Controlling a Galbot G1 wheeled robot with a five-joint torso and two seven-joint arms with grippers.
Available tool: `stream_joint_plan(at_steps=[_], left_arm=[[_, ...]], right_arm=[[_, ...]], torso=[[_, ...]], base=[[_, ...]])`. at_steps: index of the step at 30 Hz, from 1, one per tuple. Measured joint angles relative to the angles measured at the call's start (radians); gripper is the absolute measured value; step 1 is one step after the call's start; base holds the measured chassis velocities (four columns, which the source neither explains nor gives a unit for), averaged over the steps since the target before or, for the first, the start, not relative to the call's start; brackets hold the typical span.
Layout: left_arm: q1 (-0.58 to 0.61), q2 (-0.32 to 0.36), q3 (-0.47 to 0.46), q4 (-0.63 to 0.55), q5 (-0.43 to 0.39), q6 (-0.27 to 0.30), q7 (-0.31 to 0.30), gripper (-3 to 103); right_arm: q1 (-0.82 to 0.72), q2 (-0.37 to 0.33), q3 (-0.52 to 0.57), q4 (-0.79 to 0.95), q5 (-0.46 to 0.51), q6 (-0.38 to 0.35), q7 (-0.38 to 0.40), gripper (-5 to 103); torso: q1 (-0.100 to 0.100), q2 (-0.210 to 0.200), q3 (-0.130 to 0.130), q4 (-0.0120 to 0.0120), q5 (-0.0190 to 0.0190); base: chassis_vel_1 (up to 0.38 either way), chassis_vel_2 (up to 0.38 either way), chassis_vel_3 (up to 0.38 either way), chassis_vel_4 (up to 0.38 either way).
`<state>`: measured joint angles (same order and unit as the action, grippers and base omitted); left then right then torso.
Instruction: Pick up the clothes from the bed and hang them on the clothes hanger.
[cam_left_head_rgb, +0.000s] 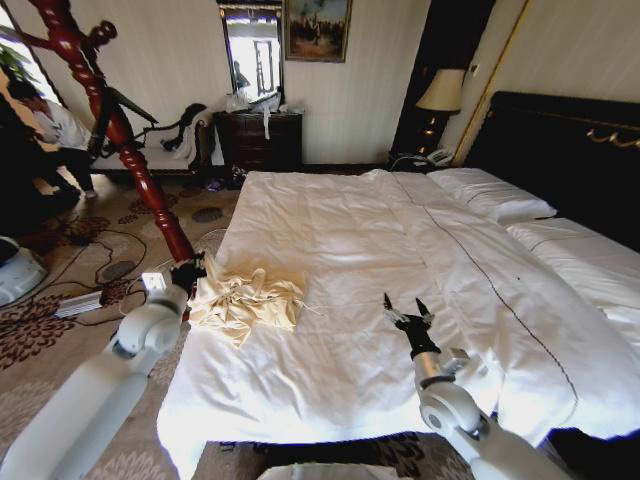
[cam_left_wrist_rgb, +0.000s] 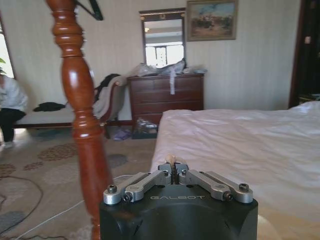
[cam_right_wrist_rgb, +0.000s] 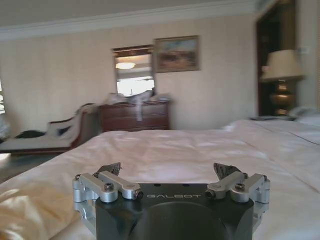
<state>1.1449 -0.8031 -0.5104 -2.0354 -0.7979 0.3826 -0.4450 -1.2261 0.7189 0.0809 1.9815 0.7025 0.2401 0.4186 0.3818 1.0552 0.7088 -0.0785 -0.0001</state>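
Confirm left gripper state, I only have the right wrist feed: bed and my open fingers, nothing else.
Observer: The left gripper is shut on the cream, crumpled long-sleeved shirt; the left wrist view shows a bit of cream fabric pinched between the fingers.
Operator: Where's the shirt?
Observer: On the white duvet of the wide bed, at its left edge near the foot corner, bunched in a heap.
Operator: Hanger?
Observer: A thin black shoulder-shaped hanger hangs on the red-brown turned wooden coat stand, left of the bed.
Operator: My arm?
Observer: The right gripper is open above bare duvet, apart from the shirt.
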Motion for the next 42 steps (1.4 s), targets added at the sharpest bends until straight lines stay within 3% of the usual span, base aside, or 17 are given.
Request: stream_joint_plan(at_steps=[1,4,5,8,9,12,14,19,20,23,29,33,42], left_arm=[[0.0,0.0,0.0,0.0,0.0,0.0,0.0,2],[0.029,-0.035,-0.055,-0.001,0.042,0.01,-0.002,2],[0.029,-0.035,-0.055,-0.001,0.042,0.01,-0.002,2],[0.045,-0.082,-0.093,0.005,0.078,0.038,-0.015,2],[0.045,-0.082,-0.093,0.005,0.078,0.038,-0.015,2],[0.068,-0.117,-0.139,0.012,0.113,0.048,-0.021,2],[0.075,-0.122,-0.15,0.012,0.124,0.048,-0.019,2],[0.117,-0.151,-0.215,-0.008,0.156,0.049,-0.009,2],[0.117,-0.151,-0.215,-0.008,0.156,0.049,-0.009,2],[0.119,-0.172,-0.25,-0.027,0.148,0.055,-0.008,2],[0.129,-0.191,-0.273,-0.053,0.139,0.062,-0.007,2],[0.128,-0.192,-0.28,-0.065,0.126,0.069,-0.007,2],[0.108,-0.168,-0.286,-0.065,0.104,0.075,-0.009,2]], right_arm=[[0.0,0.0,0.0,0.0,0.0,0.0,0.0,100],[0.292,0.017,-0.205,-0.073,0.154,-0.005,-0.048,100],[0.292,0.017,-0.205,-0.073,0.154,-0.005,-0.048,100],[0.577,0.109,-0.393,-0.123,0.318,-0.064,-0.037,100],[0.577,0.109,-0.393,-0.123,0.318,-0.064,-0.037,100],[0.735,0.219,-0.526,-0.143,0.476,-0.197,0.076,100],[0.757,0.244,-0.544,-0.145,0.513,-0.233,0.105,100],[0.884,0.423,-0.591,-0.177,0.74,-0.449,0.266,100],[0.884,0.423,-0.591,-0.177,0.74,-0.449,0.266,100],[0.939,0.547,-0.59,-0.244,0.882,-0.503,0.332,100],[0.964,0.65,-0.602,-0.381,0.91,-0.524,0.374,100],[0.944,0.711,-0.627,-0.503,0.862,-0.558,0.407,100],[0.915,0.798,-0.614,-0.632,0.769,-0.545,0.345,100]], torso=[[0.0,0.0,0.0,0.0,0.0],[0.0,0.0,0.0,0.0006,0.0003],[0.0,0.0,0.0,0.0006,0.0003],[0.0,0.0,0.0,0.0015,-0.0005],[0.0,0.0,0.0,0.0015,-0.0005],[0.0,0.0,0.0,0.0004,-0.0006],[0.0,0.0,0.0,0.0003,-0.0004],[0.0,0.0,0.0,0.0005,-0.0004],[0.0,0.0,0.0,0.0005,-0.0004],[0.0,0.0,0.0,0.0011,-0.0004],[0.0,0.0,0.0,0.0003,-0.0003],[0.0,0.0,0.0,0.0007,-0.0003],[0.0,0.0,0.0,0.0009,-0.0002]], base=[[0.0,0.0,0.0,0.0],[0.0,0.0,0.0,0.0],[0.0,0.0,0.0,0.0],[0.0,0.0,0.0,0.0],[0.0,0.0,0.0,0.0],[0.0,0.0,0.0,0.0],[0.0,0.0,0.0,0.0],[0.0,0.0,0.0,0.0],[0.0,0.0,0.0,0.0],[0.0,0.0,0.0,0.0],[0.0,0.0,0.0,0.0],[0.0,0.0,0.0,0.0],[0.0,0.0,0.0,0.0]])
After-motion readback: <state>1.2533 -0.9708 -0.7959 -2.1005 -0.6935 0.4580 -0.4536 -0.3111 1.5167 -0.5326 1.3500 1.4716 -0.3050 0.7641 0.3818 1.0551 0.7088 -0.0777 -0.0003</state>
